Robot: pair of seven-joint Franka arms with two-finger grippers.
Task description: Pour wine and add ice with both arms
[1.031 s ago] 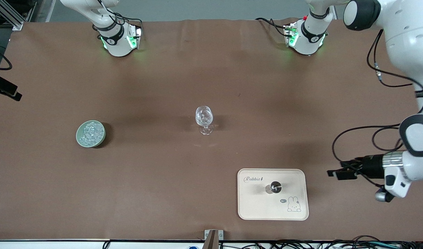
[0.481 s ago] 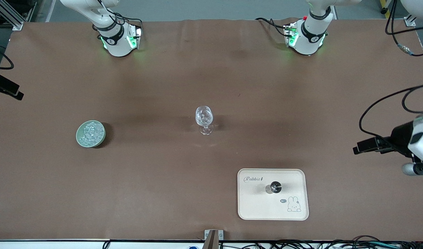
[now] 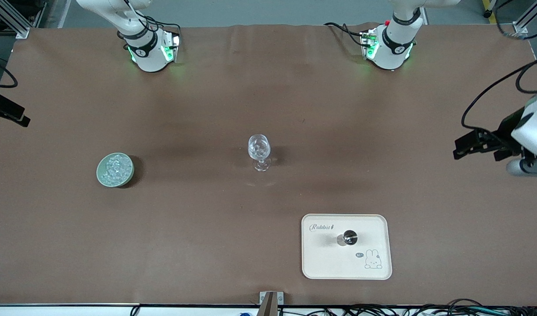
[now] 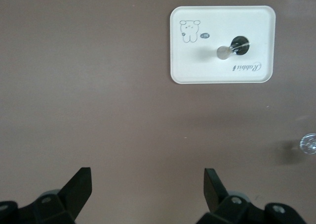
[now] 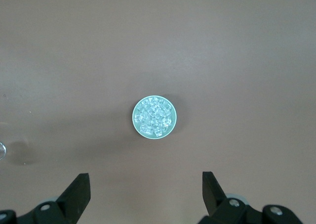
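A clear stemmed glass stands mid-table. Toward the right arm's end sits a pale green bowl filled with ice. Nearer the front camera, a cream tray carries a small glass of dark wine, seen from above; the left wrist view shows the same glass. My left gripper hangs open and empty high over the left arm's end of the table, its open gripper framing bare cloth. My right gripper is open and empty high above the bowl, and the right gripper shows at the view's edge.
A brown cloth covers the table. Both arm bases stand with green lights along the edge farthest from the front camera. Cables trail from the left arm. A small metal bracket sits at the table's front edge.
The left arm has swung up and away from beside the tray toward its own end of the table, still open. The right gripper has barely shifted.
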